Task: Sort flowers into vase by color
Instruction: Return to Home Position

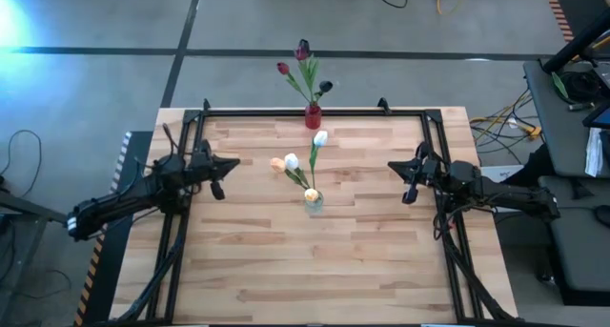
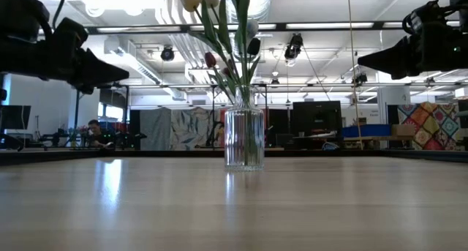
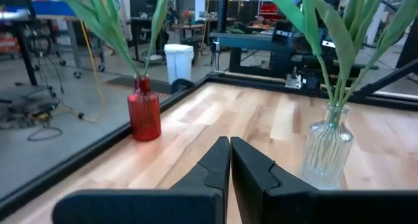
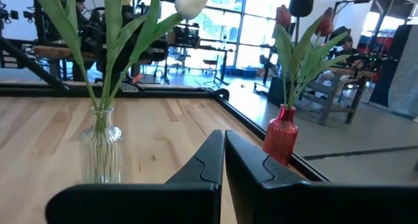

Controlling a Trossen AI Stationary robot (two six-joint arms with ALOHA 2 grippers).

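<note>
Nearest the low camera: wooden table, pale planks, with a black frame round its edge.
Transparent vase: ribbed glass, upright, near the table's middle. It holds white tulips and peach-orange tulips, apparently two of each, though the heads crowd together seen from above.
Red vase: upright at the table's far edge, straight behind the transparent vase and well apart from it. It holds two dark red and two black tulips.
Left gripper: raised above the table's left side, fingers pressed together, holding nothing.
Right gripper: mirrored above the right side, fingers likewise closed on nothing.
Both grippers point inward toward the vases, well apart from them.
</note>
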